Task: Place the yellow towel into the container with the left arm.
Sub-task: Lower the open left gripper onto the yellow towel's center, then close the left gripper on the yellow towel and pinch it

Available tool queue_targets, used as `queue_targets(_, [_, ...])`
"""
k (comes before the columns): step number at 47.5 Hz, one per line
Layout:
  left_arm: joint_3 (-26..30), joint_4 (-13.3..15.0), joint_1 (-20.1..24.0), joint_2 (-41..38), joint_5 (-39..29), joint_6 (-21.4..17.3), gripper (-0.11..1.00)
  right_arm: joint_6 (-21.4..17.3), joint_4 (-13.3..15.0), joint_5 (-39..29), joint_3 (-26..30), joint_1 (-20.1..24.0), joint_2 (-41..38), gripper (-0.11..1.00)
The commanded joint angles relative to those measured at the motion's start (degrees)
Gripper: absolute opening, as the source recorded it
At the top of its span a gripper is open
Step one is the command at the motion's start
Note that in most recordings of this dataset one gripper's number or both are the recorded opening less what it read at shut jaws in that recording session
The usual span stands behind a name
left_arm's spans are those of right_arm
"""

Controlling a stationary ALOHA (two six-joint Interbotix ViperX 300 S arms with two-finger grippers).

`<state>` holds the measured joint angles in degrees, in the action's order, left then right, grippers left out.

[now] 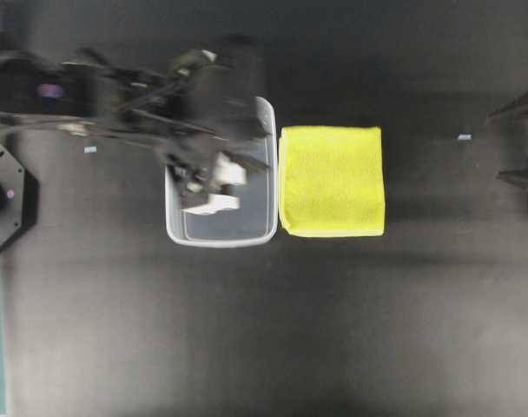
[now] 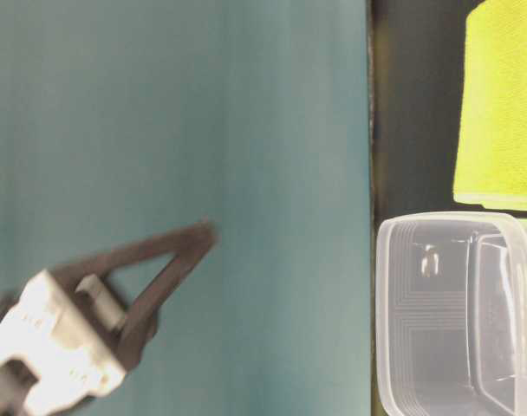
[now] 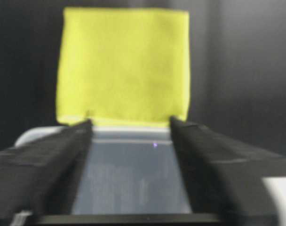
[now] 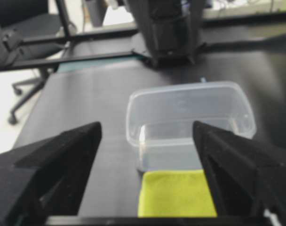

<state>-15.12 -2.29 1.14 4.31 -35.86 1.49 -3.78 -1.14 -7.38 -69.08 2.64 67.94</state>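
Folded square yellow microfibre towel [image 1: 332, 181] lay flat on the dark matte bench [image 1: 333, 330], outside the translucent clear plastic rectangular container [image 1: 268, 174]. Its left edge sat just beside the container's right rim in the overhead view; touching or a hair apart, could not tell. Neat fold and square alignment with the tub looked like a deliberate starting layout, so the cloth need only cross the rim.

Container stood upright and looked empty of cloth; towel not yet in it.

Left end effector [image 1: 214, 187], black with white pads, hung over the container's interior, blurred in the overhead view. From the left wrist view its two dark fingers [image 3: 44, 165] were spread wide, nothing between them, framing the tub's far rim with the towel beyond. Judged: posed to reach over the tub toward the cloth's near edge.

Right end effector [image 4: 147, 188] was parked at the far right edge of the bench, well apart from the towel, fingers spread and holding nothing; judged idle, since the task names the left arm.

Two small pale tape marks [image 1: 464, 136] sat on the bench, one each side; no legible writing. No brand or label readable on tub, towel or arms.
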Motion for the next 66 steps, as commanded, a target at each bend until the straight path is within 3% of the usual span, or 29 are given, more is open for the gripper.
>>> queue_targets(1, [7.03,-0.18,0.62,-4.66,-4.83,-0.18,0.72,0.70,0.26,0.44,0.70,0.26,0.26,0.73])
queue_targets(4, [11.07,-0.18,0.97,-8.35,-7.29,-0.62,0.85,0.79,0.26,0.53,0.70,0.09,0.97,0.73])
queue_targets(7, [14.06,-0.18,1.23,-11.34,-9.05,-1.67,0.91,0.88,0.26,0.26,0.70,0.00,2.20,0.74])
queue_targets(13, [19.07,-0.18,1.58,-17.58,-11.51,-4.75,0.89,0.88,0.26,-0.62,0.97,-0.44,5.01,0.74])
queue_targets(23, [25.14,-0.18,2.02,-25.93,-12.22,-6.33,0.89,0.70,0.26,-3.25,1.32,-0.79,8.61,0.74])
queue_targets(44, [27.42,-0.18,2.29,-38.32,-11.51,-5.80,0.89,0.70,0.26,-4.31,1.41,-1.23,9.76,0.74])
queue_targets(58, [28.92,-0.18,0.70,-41.22,-11.51,-5.98,0.88,0.70,0.26,-4.48,1.41,-2.90,9.84,0.74])
queue_targets(62, [28.56,-0.18,0.53,-41.13,-11.69,-5.80,0.84,0.62,0.26,-4.39,1.41,-2.90,9.84,0.74])
queue_targets(66, [28.56,-0.18,0.18,-41.04,-12.04,-5.80,0.73,0.70,0.26,-4.48,1.32,-2.99,9.76,0.74])
